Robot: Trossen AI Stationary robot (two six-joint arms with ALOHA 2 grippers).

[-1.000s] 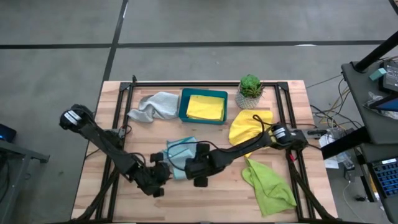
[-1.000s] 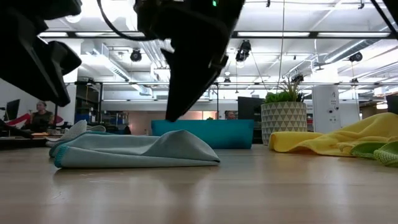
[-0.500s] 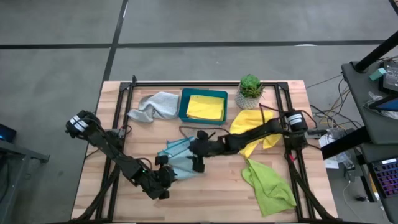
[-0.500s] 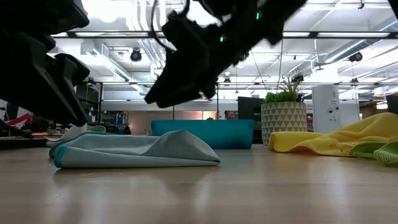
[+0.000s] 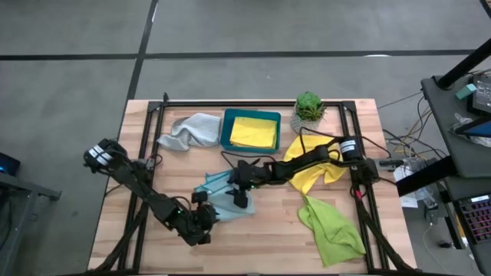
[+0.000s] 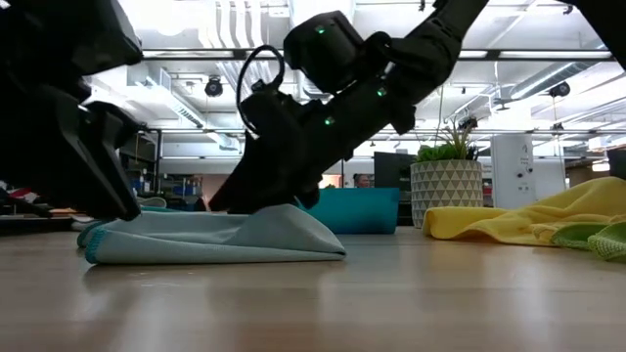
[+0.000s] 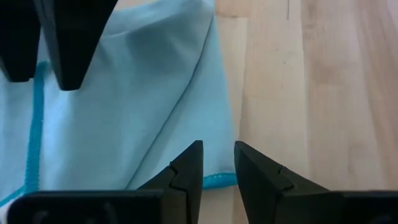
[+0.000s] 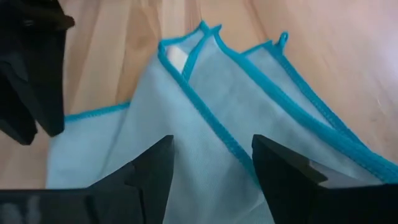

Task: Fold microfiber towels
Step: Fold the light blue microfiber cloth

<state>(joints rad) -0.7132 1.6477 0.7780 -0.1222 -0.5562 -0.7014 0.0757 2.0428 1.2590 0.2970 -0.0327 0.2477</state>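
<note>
The light blue towel [image 5: 220, 186] lies loosely folded on the table's near middle, its hemmed corners stacked [image 8: 205, 31]. My left gripper [image 7: 217, 155] is low over its near hem [image 7: 219, 179], fingers only a narrow gap apart, one on each side of the hem. My right gripper [image 8: 214, 165] is about half open, slanting down over the towel's upper layer [image 6: 279, 220] from the table's right. A grey towel [image 5: 188, 130] lies far left. One yellow towel [image 5: 253, 132] lies in the teal tray. Another yellow towel [image 5: 311, 162] and a lime green towel [image 5: 334, 226] lie on the right. My left gripper reaches down to the towel's near hem [image 6: 108, 227]; I cannot tell whether it touches. My right gripper's fingertips [image 6: 256, 200] reach the raised upper layer from above and the right; I cannot tell whether they touch. The towel lies slack, with its upper layer raised in a ridge, on the table.
The teal tray [image 5: 227, 130] and a small potted plant [image 5: 308, 110] stand along the far edge. Black frame rails [image 5: 146, 153] run along the table's left, far and right sides. Bare wood [image 5: 265, 238] shows along the near edge.
My right gripper has gone a little toward the far edge, tipped to a flatter slant and come down onto the towel's upper layer. My left gripper has moved down and a little right to the towel's near hem. The towel has kept its shape.
</note>
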